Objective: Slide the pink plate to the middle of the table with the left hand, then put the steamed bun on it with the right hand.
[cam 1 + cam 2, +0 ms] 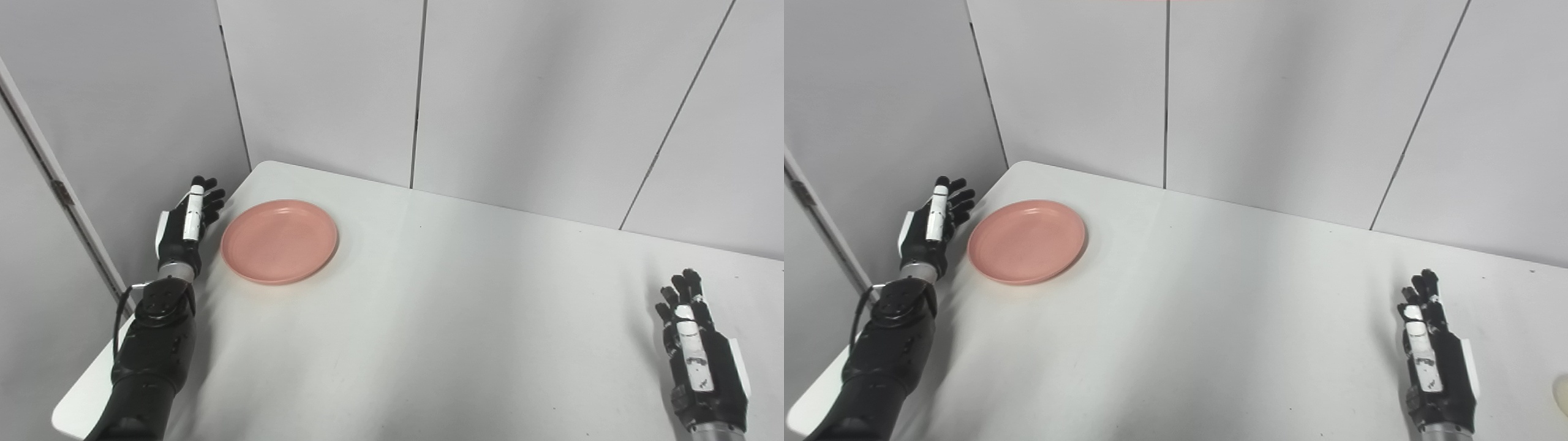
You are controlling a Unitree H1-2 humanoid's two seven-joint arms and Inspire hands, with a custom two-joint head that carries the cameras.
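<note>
The pink plate (279,241) lies empty near the far left corner of the white table (429,318). My left hand (188,223) stands edge-on just left of the plate's rim, fingers straight and apart, open, with a narrow gap to the plate. At the near right my right hand (698,352) hovers open over the table, holding nothing. Only a pale sliver of the steamed bun (1562,392) shows at the right edge of the right eye view, to the right of my right hand (1434,361).
Grey wall panels (520,92) close off the back and left of the table. The table's left edge runs under my left forearm (156,343).
</note>
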